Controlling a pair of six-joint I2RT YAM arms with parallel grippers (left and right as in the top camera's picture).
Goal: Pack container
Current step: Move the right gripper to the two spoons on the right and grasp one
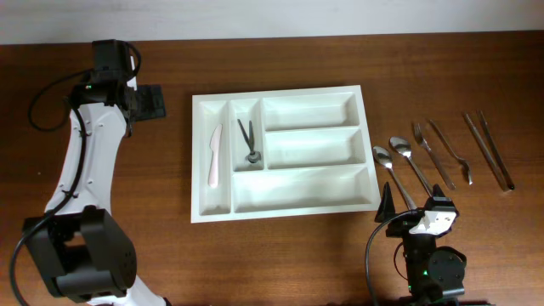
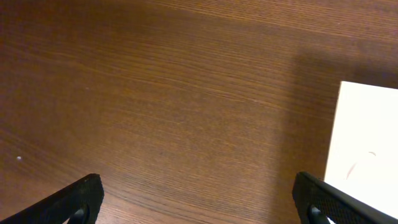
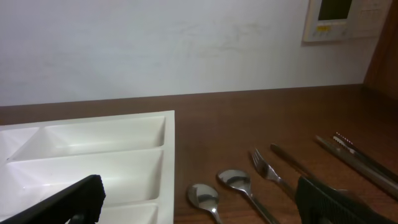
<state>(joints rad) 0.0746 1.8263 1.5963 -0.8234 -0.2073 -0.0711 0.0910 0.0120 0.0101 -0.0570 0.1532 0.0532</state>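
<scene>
Sitting centred on the tabletop (image 1: 442,59), container (image 1: 310,146) looks like light, stiff, slick plastic, best pinched at an outer rim wall; left tool (image 2: 198,186) and right tool (image 3: 199,190) both gape wide, holding nothing.

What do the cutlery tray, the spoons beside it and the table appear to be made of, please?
Cutlery tray: probably plastic, white and smooth with a slight sheen, moulded rounded compartments.
Spoons: apparently polished metal, bright mirror-like reflections.
Table: wood or wood veneer, brown with visible grain.

Brown table (image 1: 340,255) — white tray (image 1: 197,153), 2 spoons (image 1: 382,155), fork (image 1: 434,158).
</scene>
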